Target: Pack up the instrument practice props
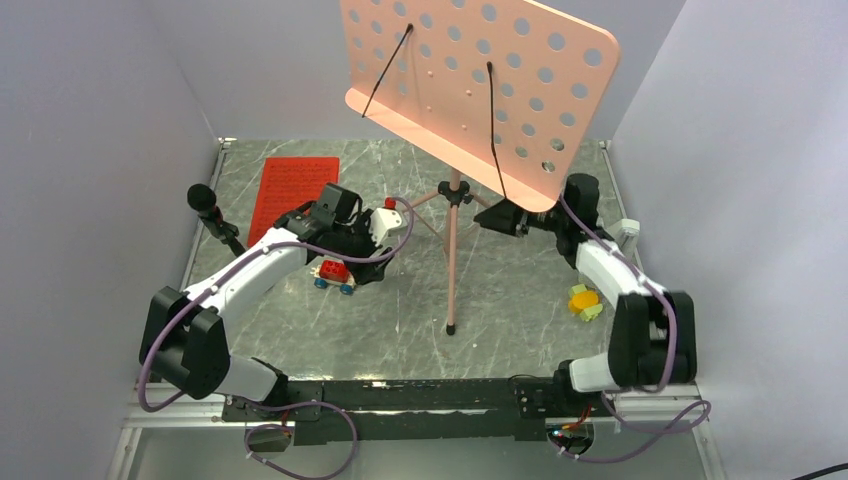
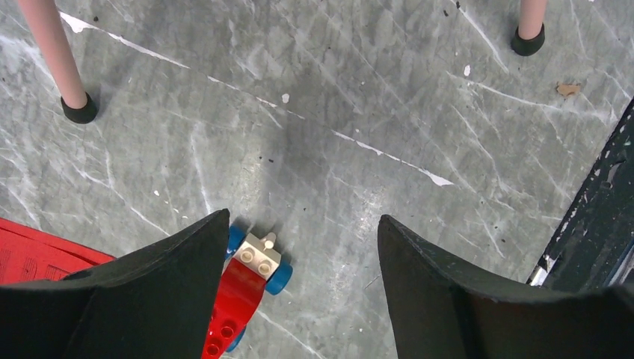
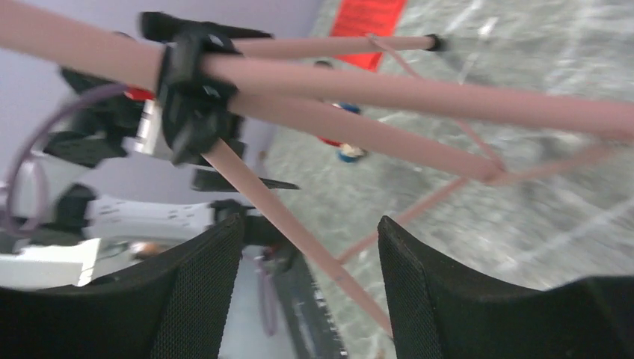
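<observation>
left gripper point(image 2: 303, 224): jaws spread wide, nothing between them, hanging low over the table point(image 2: 359, 112). car point(image 2: 250, 280) lies just beside one finger and partly under it, not gripped. red sheet point(image 2: 34, 250) shows a corner past that same finger. two black feet of the stand point(image 2: 52, 52) rest on the table further out, well apart from each other.

right gripper point(image 3: 310, 224): jaws apart, one thin pink leg of the stand running through the gap. it is not clamped as far as the blurred wrist view shows. black hub point(image 3: 194, 97), where the legs join the pole, sits just beyond the fingertips.

from above: stand upright mid-table on its tripod, holed desk tilted, two black wire arms across its face. right gripper reaches in level at the hub, under the desk's lower edge. sheet flat at the far left, behind the left arm. small yellow-green item point(image 1: 585, 303) near the right arm, too small to name.
</observation>
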Available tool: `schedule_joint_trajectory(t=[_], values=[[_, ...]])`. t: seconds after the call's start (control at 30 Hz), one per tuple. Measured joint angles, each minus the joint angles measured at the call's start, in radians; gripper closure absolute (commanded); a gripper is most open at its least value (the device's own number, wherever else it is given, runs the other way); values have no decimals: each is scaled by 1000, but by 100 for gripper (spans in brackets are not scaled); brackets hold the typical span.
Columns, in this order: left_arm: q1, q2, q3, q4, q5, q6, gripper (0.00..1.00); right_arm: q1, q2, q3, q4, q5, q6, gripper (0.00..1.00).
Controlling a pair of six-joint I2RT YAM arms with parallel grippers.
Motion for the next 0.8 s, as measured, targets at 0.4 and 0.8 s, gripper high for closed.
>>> schedule_joint_trajectory(t=[0.4,0.8], values=[[-3,-34,0,-53,-35,22,23,32,221,135,341,-248,499,42],[-3,-34,0,-60,-39,27,23,65,274,197,426,-251,586,92]])
